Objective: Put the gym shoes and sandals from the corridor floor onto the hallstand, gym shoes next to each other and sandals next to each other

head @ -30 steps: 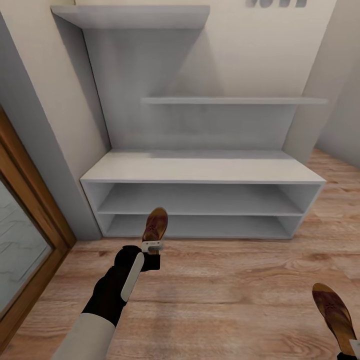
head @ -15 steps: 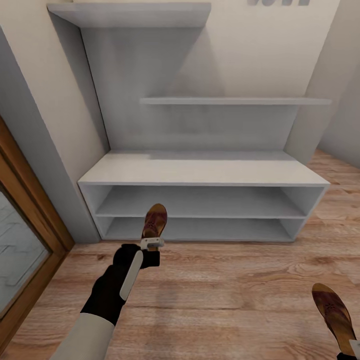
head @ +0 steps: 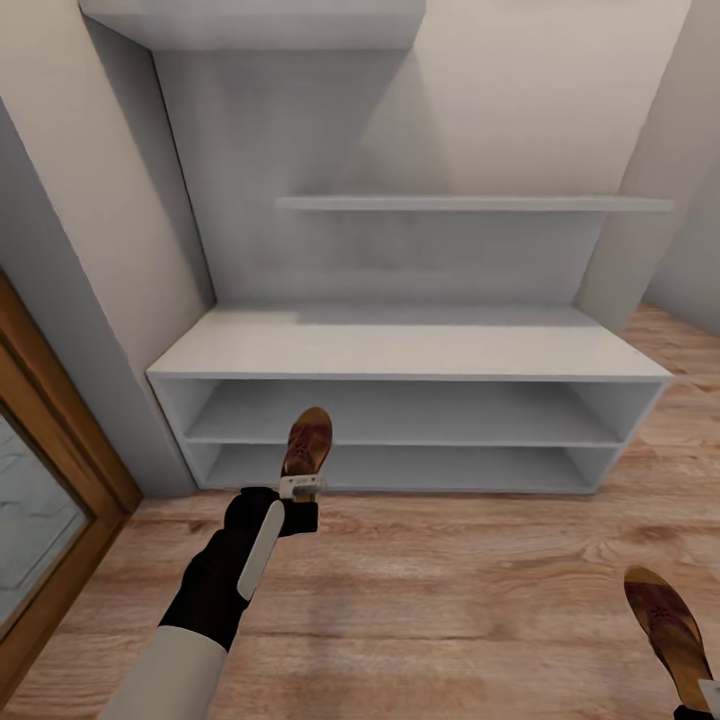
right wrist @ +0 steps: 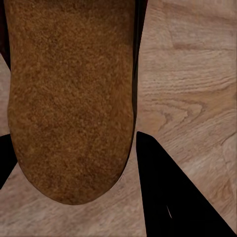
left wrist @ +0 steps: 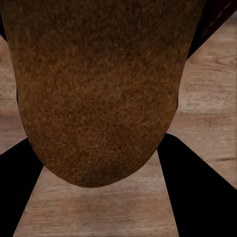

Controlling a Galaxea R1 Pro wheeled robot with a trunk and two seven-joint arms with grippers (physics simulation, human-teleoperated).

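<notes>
My left gripper [head: 303, 488] is shut on the heel of one dark brown sandal [head: 308, 440], holding it above the corridor floor [head: 450, 600] just in front of the hallstand [head: 400, 345]'s lower shelves. In the left wrist view its tan footbed [left wrist: 98, 89] lies between the black fingers [left wrist: 202, 197]. The other sandal [head: 665, 620] hangs at the lower right of the head view, and my right gripper [head: 708, 695] is shut on it at the frame's corner. Its footbed [right wrist: 69, 98] sits beside a black finger [right wrist: 173, 197]. The two gym shoes are out of view.
The hallstand has a flat white top, two open shelf levels [head: 400, 412] and a wall shelf [head: 470, 203] above. A grey wall edge [head: 70, 330] and a wood-framed glass door [head: 40, 480] stand at the left. A wall corner [head: 650, 200] closes the right.
The camera has drawn slightly closer to the hallstand, which looks a little larger and wider. Both sandals stay held in the same places relative to me.
</notes>
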